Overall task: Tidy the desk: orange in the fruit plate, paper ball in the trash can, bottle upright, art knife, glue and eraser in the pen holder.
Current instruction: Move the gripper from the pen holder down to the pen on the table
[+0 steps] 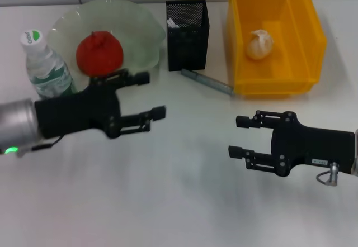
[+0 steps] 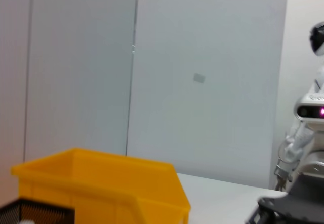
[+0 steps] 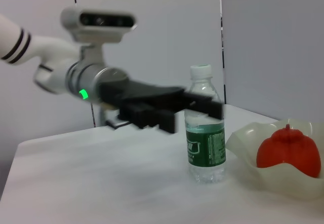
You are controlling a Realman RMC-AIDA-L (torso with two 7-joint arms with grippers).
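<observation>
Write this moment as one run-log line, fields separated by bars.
orange in fruit plate | paper ball in trash can | bottle upright | left gripper open | right gripper open

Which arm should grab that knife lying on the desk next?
Probably the left. The left gripper is open, empty and on the move; the right gripper hovers open over bare table.

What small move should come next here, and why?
Probably the left gripper, open and empty near the plate, should reach over to the grey art knife lying flat between the pen holder and the trash can. The orange already sits in the fruit plate, the paper ball in the bin, the bottle stands upright. The right gripper is open too.
</observation>
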